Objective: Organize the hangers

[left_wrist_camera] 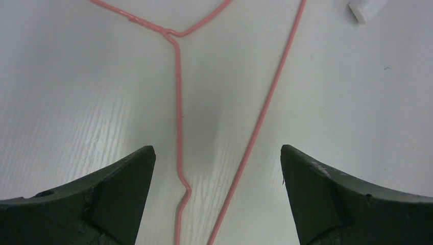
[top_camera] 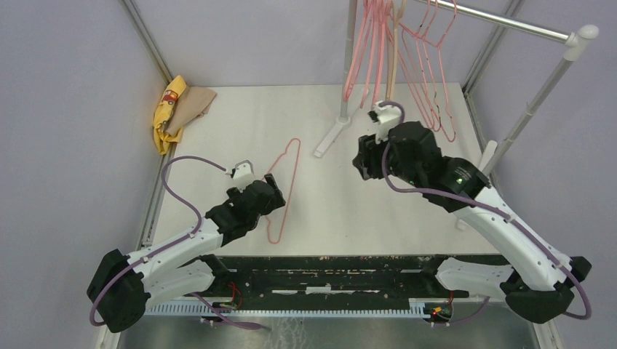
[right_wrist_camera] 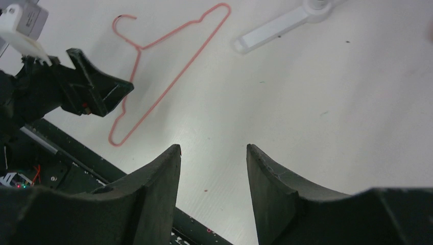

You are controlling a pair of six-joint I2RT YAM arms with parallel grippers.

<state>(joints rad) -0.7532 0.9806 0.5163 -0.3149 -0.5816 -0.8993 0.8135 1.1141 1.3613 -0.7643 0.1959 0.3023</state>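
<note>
While the left gripper (left_wrist_camera: 217,153) hung over the near-left part of the table (top_camera: 407,211), its fingers were spread wide and held nothing. A thin pink wire hanger (left_wrist_camera: 177,102) lay flat right beneath it. The left wrist view showed what the overhead view hid under the gripper body: one of the hanger's shoulders and its long bottom bar both ran between the two fingers, pointing away from the wrist, so a squeeze would likely cross them. From above, that long bar ran from near to far, leaning slightly right, with the hook out to the left. How high the fingers stood above the wire could not be told.

Farther off, the right gripper (right_wrist_camera: 212,148) hovered with its fingers parted and empty, well apart from the loose hanger, so the left arm was clearly nearer. Only its camera showed the hook's curl. At the far edge, the other hangers (top_camera: 378,51) hung from the rail (top_camera: 509,22).
</note>
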